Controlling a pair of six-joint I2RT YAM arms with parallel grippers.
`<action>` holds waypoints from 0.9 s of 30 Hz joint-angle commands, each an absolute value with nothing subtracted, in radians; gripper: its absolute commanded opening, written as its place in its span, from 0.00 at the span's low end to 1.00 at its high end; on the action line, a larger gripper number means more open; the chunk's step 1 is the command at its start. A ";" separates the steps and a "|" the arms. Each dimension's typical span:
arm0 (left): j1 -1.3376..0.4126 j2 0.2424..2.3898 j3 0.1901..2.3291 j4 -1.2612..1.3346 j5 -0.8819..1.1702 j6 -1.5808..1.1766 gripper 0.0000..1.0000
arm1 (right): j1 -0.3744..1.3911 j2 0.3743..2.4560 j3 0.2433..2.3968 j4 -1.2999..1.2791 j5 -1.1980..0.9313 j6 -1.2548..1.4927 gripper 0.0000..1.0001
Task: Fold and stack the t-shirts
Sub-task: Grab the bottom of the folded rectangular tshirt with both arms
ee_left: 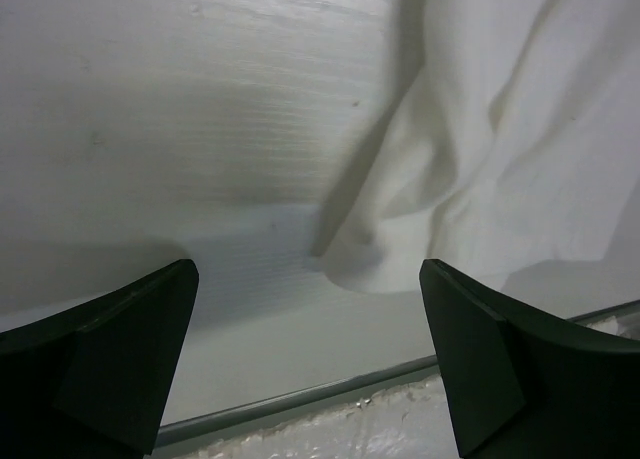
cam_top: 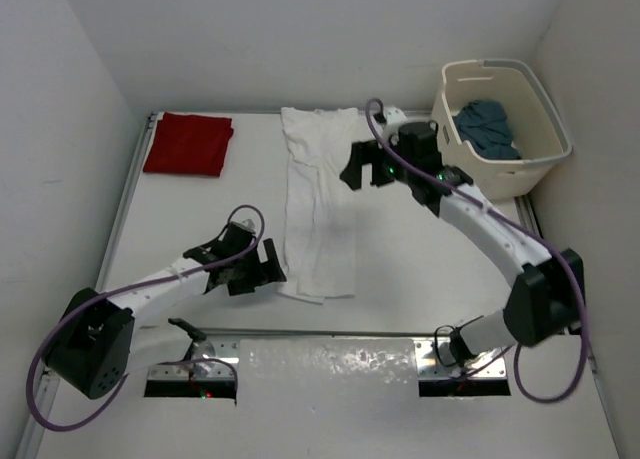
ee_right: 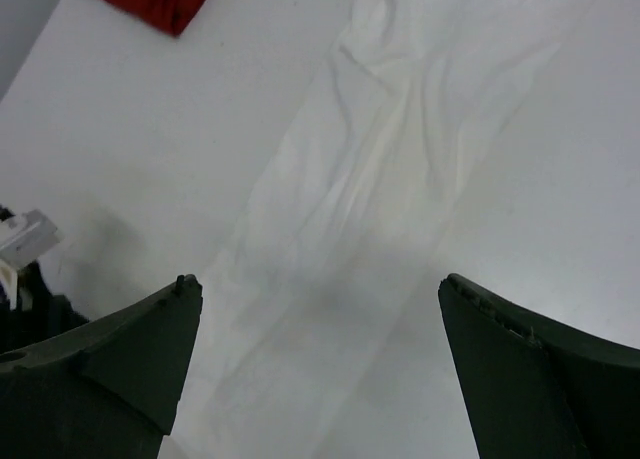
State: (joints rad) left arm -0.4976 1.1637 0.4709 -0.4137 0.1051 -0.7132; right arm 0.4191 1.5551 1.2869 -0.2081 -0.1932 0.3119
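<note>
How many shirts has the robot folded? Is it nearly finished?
Not yet. Done: the red shirt lies folded at the far left. In hand: the white shirt is spread out as a long strip, with the left pincer open at its near end and the right pincer open by its far half; neither holds it. Left: the blue shirt sits crumpled in the basket, and nothing is stacked.

A long t-shirt [cam_top: 315, 204] lies along the middle of the surface [cam_top: 420, 259], running twelve to six. A folded t-shirt [cam_top: 188, 144] sits at ten o'clock; a basket [cam_top: 545, 129] at two o'clock holds a third t-shirt [cam_top: 488, 129].
</note>
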 commanded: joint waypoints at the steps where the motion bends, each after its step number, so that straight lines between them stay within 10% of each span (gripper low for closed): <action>1: -0.537 1.144 0.431 -0.255 0.143 -0.727 0.92 | 0.449 1.459 0.939 -0.186 -0.186 0.452 0.99; 7: -0.558 1.219 0.384 -0.180 0.149 -0.703 0.81 | 0.511 1.255 0.551 -0.022 -0.276 0.698 0.99; 10: -0.563 1.256 0.351 -0.132 0.198 -0.709 0.55 | 0.552 1.246 0.482 0.055 -0.272 0.768 0.99; 19: -0.584 1.258 0.311 -0.086 0.238 -0.747 0.23 | 0.598 1.362 0.365 0.242 -0.305 0.937 0.89; 27: -0.592 1.206 0.282 -0.120 0.221 -0.776 0.16 | 0.630 1.414 0.331 0.296 -0.313 1.005 0.69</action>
